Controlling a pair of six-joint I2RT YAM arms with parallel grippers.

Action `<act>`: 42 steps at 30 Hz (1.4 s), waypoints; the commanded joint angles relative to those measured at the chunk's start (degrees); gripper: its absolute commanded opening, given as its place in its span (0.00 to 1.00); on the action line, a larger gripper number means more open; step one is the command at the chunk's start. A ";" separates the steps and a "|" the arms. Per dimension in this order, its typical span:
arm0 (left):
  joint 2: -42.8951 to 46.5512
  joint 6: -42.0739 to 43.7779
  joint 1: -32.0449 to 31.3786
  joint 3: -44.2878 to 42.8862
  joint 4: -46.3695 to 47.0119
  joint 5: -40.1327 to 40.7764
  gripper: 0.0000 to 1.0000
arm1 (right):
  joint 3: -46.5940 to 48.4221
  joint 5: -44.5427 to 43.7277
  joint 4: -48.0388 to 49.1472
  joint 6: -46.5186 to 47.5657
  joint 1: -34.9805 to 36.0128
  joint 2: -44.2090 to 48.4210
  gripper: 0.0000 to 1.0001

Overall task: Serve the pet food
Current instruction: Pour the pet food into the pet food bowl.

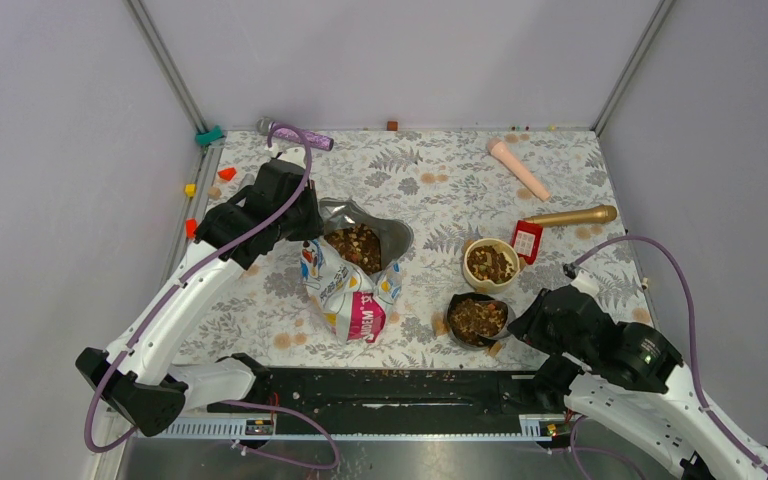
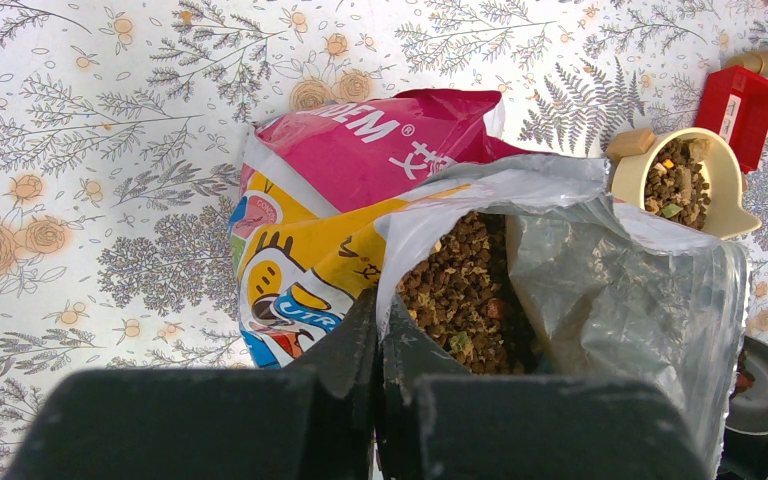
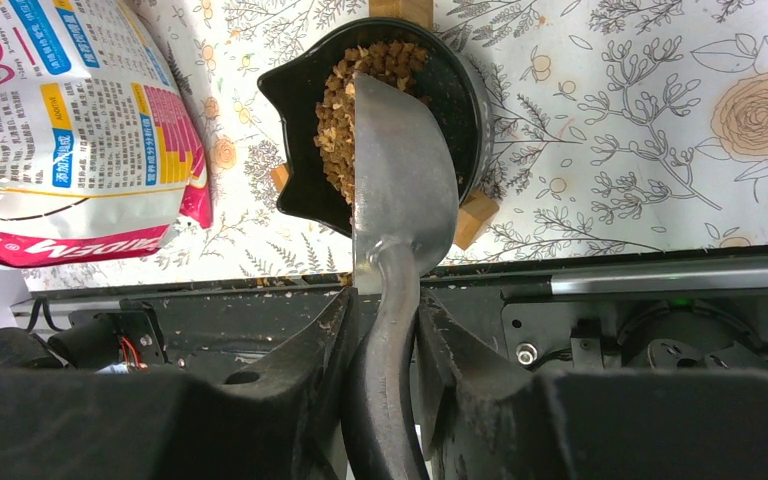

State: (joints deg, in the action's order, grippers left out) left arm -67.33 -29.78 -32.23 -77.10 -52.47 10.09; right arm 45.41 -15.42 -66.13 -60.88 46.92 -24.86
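The pet food bag (image 1: pixel 352 290) lies open at mid-table, kibble (image 1: pixel 355 245) heaped in its mouth; the wrist view shows it too (image 2: pixel 465 290). My left gripper (image 2: pixel 382 318) is shut on the bag's white rim (image 2: pixel 420 225). A black bowl (image 1: pixel 477 319) near the front edge holds kibble (image 3: pixel 345 130). My right gripper (image 3: pixel 382 320) is shut on the handle of a metal scoop (image 3: pixel 400 185), whose blade lies turned over above the black bowl (image 3: pixel 300 90). A cream bowl (image 1: pixel 490 264) behind it also holds kibble and shows in the left wrist view (image 2: pixel 680 180).
A red box (image 1: pixel 526 240) sits beside the cream bowl. A gold cylinder (image 1: pixel 570 216), a pink cone (image 1: pixel 518 168) and a purple tube (image 1: pixel 295 134) lie at the back. Small wooden blocks (image 3: pixel 473 218) sit by the black bowl. The black base rail (image 1: pixel 390 390) runs along the front.
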 commanded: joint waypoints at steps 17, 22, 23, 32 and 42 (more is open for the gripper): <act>-0.46 0.91 0.27 -0.26 1.32 0.22 0.00 | 4.93 -4.69 -5.84 1.15 0.28 0.03 0.00; -0.54 0.94 0.31 -0.33 1.35 0.37 0.00 | 6.40 -5.60 -7.42 1.91 0.28 -0.67 0.00; -0.52 0.95 0.29 -0.26 1.34 0.37 0.00 | 6.73 -5.81 -7.68 2.04 0.28 -0.87 0.00; -0.53 0.92 0.25 -0.34 1.17 0.49 0.00 | 7.55 -5.40 -7.88 3.66 0.26 -2.50 0.00; -0.52 0.91 0.24 -0.43 1.21 0.56 0.00 | 7.84 -2.08 -4.79 7.50 0.26 -5.10 0.00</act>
State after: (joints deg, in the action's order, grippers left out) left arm -67.33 -29.78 -32.23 -77.10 -52.49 10.11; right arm 50.83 -18.44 -73.93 -55.90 46.92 -28.34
